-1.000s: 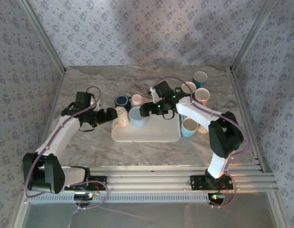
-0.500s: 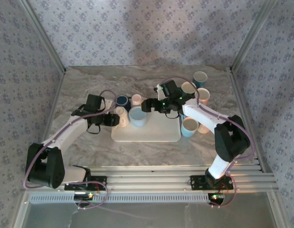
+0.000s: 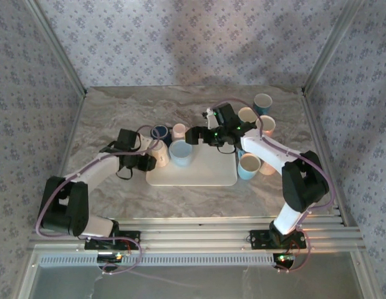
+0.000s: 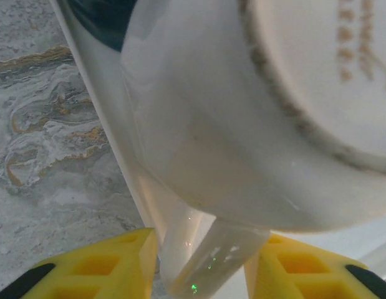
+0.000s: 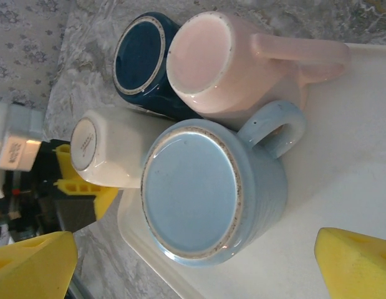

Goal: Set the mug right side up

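Further in against the left edge of the tray (image 3: 199, 175) than a second ago with the left end effector (image 3: 146, 162), and narrower. Further back toward the far side with the right end effector (image 3: 194, 136), off the light blue mug (image 3: 181, 152).

Nearest, in the left wrist view: brackets the handle (image 4: 199, 261) of the cream mug (image 4: 242, 124) with yellow fingers (image 4: 118, 261) close on either side. Cannot tell whether clamped yet.

Finds that mug base-up at the tray's left edge, just right of the left end effector, axis roughly upright, handle pointing back toward it. Probably calls for a lift and wrist roll from the left arm, the nearer one.

Beyond, over the tray: spreads the right end effector wide, holding nothing.
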